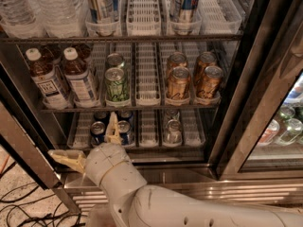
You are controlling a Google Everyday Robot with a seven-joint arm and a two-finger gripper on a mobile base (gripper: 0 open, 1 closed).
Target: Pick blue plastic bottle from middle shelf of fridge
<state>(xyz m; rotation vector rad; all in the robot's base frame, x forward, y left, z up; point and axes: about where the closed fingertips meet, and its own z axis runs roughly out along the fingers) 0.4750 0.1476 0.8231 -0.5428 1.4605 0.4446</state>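
The blue plastic bottle (79,78), with brown drink, a white cap and a pale blue-and-white label, stands second from the left on the middle shelf (142,107) of the fridge (236,89). A similar bottle with a whiter label (46,79) stands to its left. My gripper (81,133) is open and empty. It is below the middle shelf, in front of the bottom shelf's left side. One finger (113,126) points up over the blue cans and the other (66,159) points left. The bottle is above the gripper and apart from it.
Green cans (116,83) and gold cans (179,82) share the middle shelf. Big water bottles (28,8) and tall cans (104,4) fill the shelf above. Blue cans (98,129) and silver cans (173,129) sit below. A neighbouring cooler (284,122) is at the right, and cables (19,207) lie on the floor at the left.
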